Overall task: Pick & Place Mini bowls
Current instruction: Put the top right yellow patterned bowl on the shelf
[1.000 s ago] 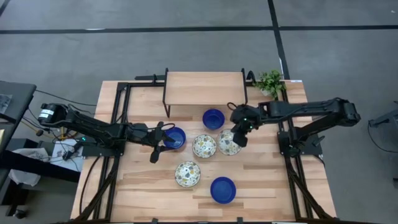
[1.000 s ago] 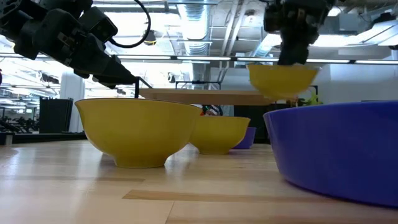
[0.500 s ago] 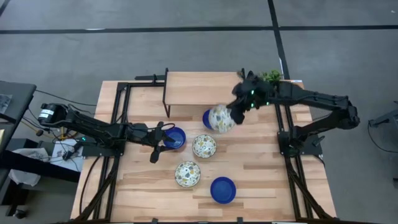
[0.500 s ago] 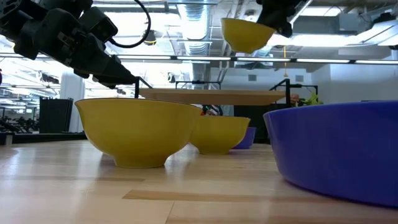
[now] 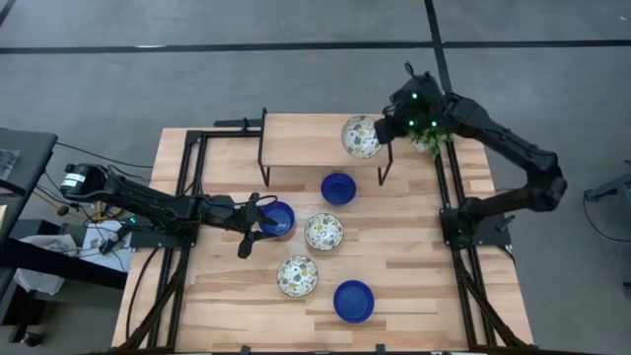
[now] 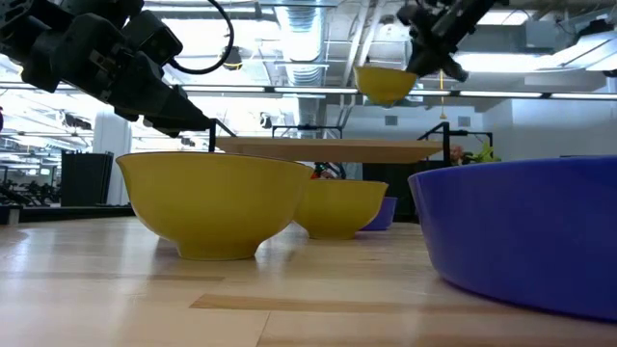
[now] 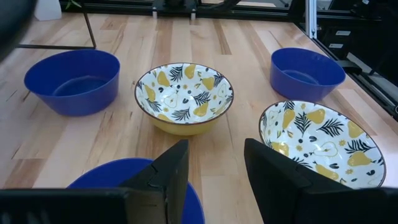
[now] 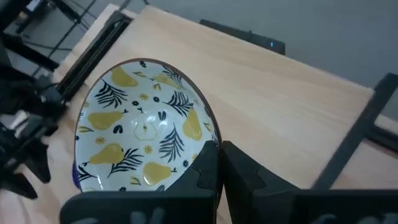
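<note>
Six mini bowls: three blue, three patterned, all empty. Right tool (image 5: 383,131) is clamping one patterned bowl (image 5: 361,137) above the shelf (image 5: 306,138); left tool (image 5: 253,226) is partly open over a blue bowl (image 5: 280,218).

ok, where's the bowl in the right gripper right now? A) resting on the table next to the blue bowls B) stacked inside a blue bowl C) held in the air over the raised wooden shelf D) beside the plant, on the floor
C: the right gripper pinches the patterned bowl by its rim, lifted above the wooden shelf.
</note>
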Controlling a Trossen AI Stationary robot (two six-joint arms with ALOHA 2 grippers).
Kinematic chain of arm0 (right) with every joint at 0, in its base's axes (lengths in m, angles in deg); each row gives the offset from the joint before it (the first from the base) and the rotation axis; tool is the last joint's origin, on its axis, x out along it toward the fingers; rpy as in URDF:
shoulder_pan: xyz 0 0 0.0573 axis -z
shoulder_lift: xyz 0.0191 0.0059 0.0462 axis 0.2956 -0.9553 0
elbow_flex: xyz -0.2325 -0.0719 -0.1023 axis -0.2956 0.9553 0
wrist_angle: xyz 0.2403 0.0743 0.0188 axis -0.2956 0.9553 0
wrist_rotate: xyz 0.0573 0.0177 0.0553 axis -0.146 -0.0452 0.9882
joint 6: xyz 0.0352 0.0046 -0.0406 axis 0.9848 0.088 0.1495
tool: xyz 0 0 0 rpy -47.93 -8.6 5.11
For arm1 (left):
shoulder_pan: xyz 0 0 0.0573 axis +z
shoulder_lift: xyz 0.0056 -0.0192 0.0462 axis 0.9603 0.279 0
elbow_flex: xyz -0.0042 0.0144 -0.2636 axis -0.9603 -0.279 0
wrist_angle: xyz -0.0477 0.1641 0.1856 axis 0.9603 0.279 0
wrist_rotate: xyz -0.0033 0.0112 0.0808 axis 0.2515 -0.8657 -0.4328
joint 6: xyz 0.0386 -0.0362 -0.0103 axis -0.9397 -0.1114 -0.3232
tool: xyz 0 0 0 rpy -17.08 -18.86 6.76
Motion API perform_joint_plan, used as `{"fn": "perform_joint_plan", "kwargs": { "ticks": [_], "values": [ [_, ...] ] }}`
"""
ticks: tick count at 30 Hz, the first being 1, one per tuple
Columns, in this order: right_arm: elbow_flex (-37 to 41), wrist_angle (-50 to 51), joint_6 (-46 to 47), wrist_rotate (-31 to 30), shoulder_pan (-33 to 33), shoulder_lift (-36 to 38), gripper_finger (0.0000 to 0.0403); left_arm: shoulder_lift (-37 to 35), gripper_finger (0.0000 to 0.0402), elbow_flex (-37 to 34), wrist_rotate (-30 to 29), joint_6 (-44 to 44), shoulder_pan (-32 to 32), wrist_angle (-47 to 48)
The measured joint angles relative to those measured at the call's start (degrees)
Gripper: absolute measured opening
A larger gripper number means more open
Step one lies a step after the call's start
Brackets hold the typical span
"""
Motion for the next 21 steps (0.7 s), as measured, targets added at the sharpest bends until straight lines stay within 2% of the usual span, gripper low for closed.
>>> {"fn": "perform_joint_plan", "kwargs": {
  "ticks": [12, 21],
  "values": [
    [-0.1, -4.1, -0.9, 1.4, 5.4, -9.8, 0.0, 0.0, 0.0153, 0.0, 0.0, 0.0, 0.0, 0.0],
    [-2.0, 1.5, -0.3, 2.9, 8.7, -11.5, 0.0, 0.0, 0.0154, 0.0, 0.0, 0.0, 0.0, 0.0]
  ]
}}
